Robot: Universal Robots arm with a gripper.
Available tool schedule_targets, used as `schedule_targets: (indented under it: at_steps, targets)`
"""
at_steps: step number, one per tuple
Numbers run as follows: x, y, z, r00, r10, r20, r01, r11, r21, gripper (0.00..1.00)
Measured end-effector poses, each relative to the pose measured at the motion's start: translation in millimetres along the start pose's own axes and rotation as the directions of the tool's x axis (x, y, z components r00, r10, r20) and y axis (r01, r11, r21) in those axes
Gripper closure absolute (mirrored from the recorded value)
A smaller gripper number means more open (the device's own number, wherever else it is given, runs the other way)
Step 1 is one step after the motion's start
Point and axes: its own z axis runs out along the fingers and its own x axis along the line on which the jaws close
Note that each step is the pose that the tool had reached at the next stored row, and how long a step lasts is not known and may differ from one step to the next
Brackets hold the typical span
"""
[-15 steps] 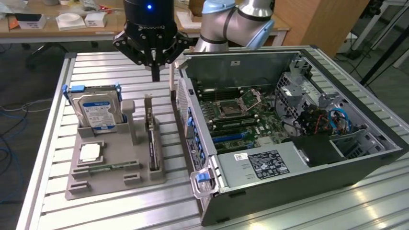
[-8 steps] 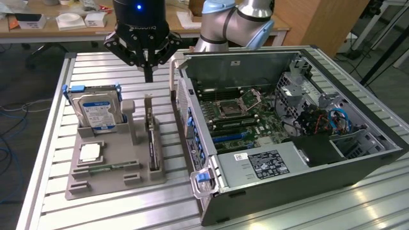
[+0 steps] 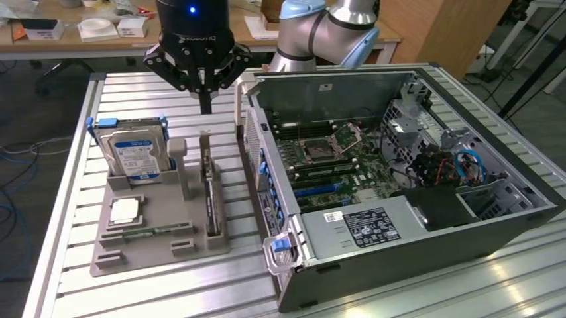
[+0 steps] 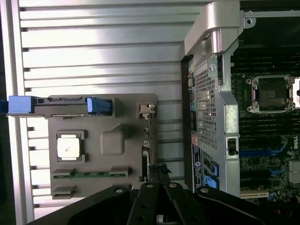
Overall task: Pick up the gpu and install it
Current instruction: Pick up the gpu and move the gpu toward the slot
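place: lab | evid: alu bench [image 3: 177, 291], open PC case [image 3: 398, 265], UR arm [image 3: 327, 33]

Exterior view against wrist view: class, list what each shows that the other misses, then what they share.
Exterior view: the robot arm, the blue-white label on the hard drive and the power supply. Wrist view: the holder seen from straight above. Both: the shut gripper above the graphics card, which stands on edge in the holder beside the open computer case.

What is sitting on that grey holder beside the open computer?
A hard drive with blue handles stands upright, a square silver chip lies flat, and a green memory stick and the gpu stand on edge. The holder's slots hide the drive's and card's lower edges.
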Motion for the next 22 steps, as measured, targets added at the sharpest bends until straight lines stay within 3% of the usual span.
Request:
schedule_targets:
  at_steps: [13, 15, 17, 22]
  targets:
    - [0.0, 0.0, 0.0, 1.0, 0.0, 0.0, 0.0, 1.0, 0.0, 0.89]
    - [0.0, 0.0, 0.0, 1.0, 0.0, 0.0, 0.0, 1.0, 0.0, 0.83]
    - [0.0, 0.0, 0.0, 1.0, 0.0, 0.0, 0.0, 1.0, -0.0001, 0.71]
    - [0.0, 0.0, 0.0, 1.0, 0.0, 0.0, 0.0, 1.0, 0.0, 0.58]
